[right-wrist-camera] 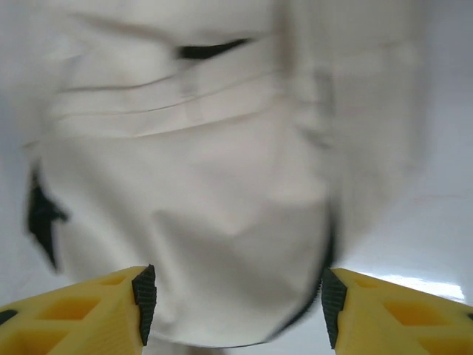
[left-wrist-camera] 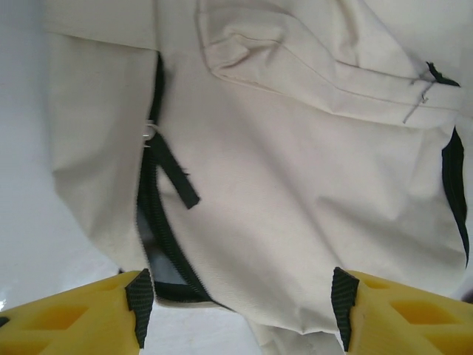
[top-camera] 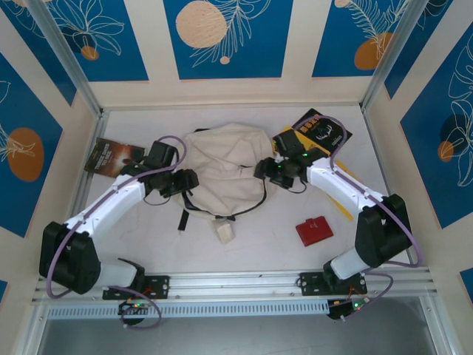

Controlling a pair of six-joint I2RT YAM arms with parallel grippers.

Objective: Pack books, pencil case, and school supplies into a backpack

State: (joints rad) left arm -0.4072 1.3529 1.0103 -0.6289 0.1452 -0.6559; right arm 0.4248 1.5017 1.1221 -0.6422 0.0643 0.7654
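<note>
The cream-white backpack (top-camera: 225, 164) lies flat mid-table, black straps trailing toward me. My left gripper (top-camera: 186, 182) is at its left edge and my right gripper (top-camera: 263, 170) at its right edge. In the left wrist view the yellow jaws of the left gripper (left-wrist-camera: 240, 310) stand apart over the backpack (left-wrist-camera: 295, 185), beside its black zipper (left-wrist-camera: 151, 222), which gapes slightly. The right gripper (right-wrist-camera: 236, 307) is likewise open over blurred backpack cloth (right-wrist-camera: 222, 185). A dark brown book (top-camera: 111, 157) lies far left. A black book (top-camera: 322, 133) rests on a yellow book (top-camera: 290, 140) at the back right.
A small red case (top-camera: 314, 230) lies front right, with something yellow partly hidden under the right arm. A small cream cloth flap sticks out at the front of the backpack. Side walls and a metal rail (top-camera: 236, 285) bound the table.
</note>
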